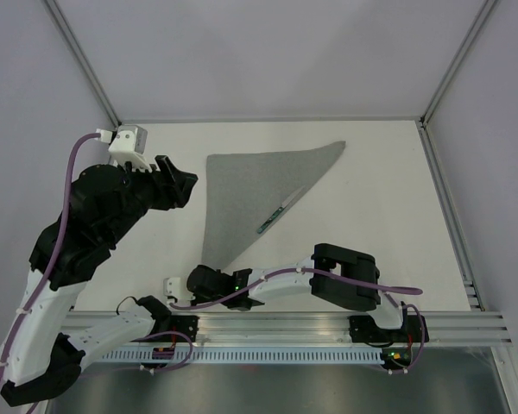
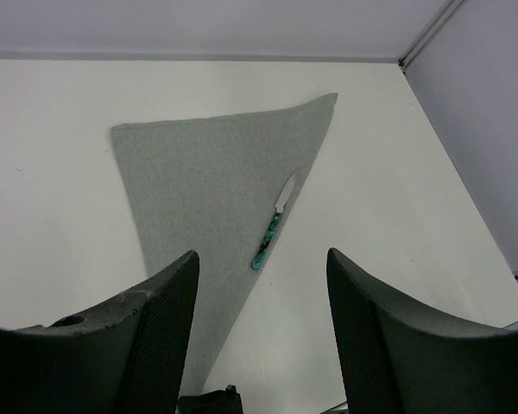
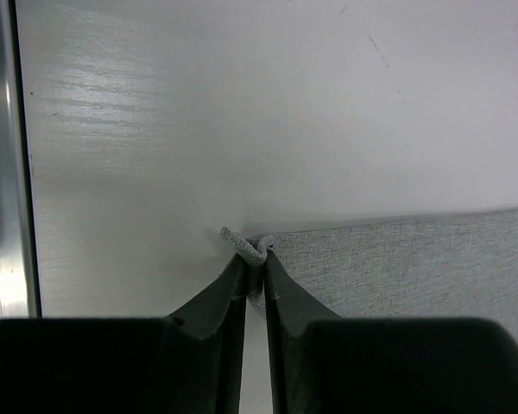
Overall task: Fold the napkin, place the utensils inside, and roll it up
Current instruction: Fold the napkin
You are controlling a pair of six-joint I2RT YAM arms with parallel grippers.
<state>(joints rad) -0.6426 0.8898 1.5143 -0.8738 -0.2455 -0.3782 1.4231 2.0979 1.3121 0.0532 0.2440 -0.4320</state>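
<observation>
The table point(image 1: 380, 224) carries the napkin point(image 1: 250, 190), which lies flat as a triangle. One corner is far left, one far right, and the third points toward the arms. The left gripper point(image 1: 180, 183) hangs above the cloth's left side with its fingers spread wide, touching nothing. The right gripper point(image 3: 254, 267) is down at the near corner, pressed together on a small crumpled nub of grey cloth that pokes out past its tips. Whether that corner has left the table cannot be told. One knife point(image 1: 279, 213) lies on the napkin just inside its long right edge and parallel to it, green handle nearer, blade toward the far right corner. No other utensil shows. By this layout the fold looks done and the knife placed, so the roll seems to be the step in hand. The next move likely calls for drawing the pinched corner up and over toward the knife without dragging the whole cloth — the free left gripper could pin the far side.
</observation>
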